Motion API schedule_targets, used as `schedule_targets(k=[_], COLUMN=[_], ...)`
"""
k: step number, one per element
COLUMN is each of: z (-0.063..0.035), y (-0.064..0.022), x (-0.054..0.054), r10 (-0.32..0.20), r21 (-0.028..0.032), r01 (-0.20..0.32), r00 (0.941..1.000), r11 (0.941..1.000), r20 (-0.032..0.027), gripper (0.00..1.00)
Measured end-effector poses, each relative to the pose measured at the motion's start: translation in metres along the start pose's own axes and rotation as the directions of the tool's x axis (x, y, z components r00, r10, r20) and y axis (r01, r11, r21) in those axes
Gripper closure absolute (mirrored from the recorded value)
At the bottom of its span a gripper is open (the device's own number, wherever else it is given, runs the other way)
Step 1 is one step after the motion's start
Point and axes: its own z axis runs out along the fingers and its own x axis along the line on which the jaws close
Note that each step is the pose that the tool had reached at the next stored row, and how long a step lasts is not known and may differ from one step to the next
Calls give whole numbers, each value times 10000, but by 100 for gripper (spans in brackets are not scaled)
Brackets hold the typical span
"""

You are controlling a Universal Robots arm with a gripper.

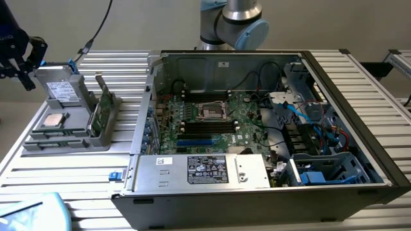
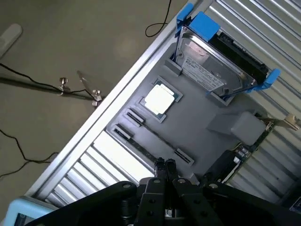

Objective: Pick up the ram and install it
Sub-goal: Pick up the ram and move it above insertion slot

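The exterior view looks down from high up at the whole table (image 1: 57, 175), with the open computer case (image 1: 257, 207) in the middle and the gray tray (image 1: 74, 126) at the exterior view's left, while the wrist view looks down close on that same tray.

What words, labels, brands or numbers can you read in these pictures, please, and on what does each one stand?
No text can be read for certain.
Black label on the power supply: too small to read.
White sticker beside it: too small.
White label on the hard drive: blurred.
Small sticker on the case wall: too small.
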Motion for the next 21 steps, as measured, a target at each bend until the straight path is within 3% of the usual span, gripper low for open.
schedule_targets(k=[5, 10, 16, 21], z=[0, 0, 1, 1], y=[1, 1, 1, 1], x=[0, 0, 0, 0], r10=[-918, -1818, -2868, -3731], r21=[10, 18, 30, 50], r01=[918, 1818, 2869, 3734], r00=[9958, 9833, 9578, 9274], r11=[9958, 9833, 9580, 9277], r20=[-53, -108, -187, -275], gripper=[89, 89, 89, 89])
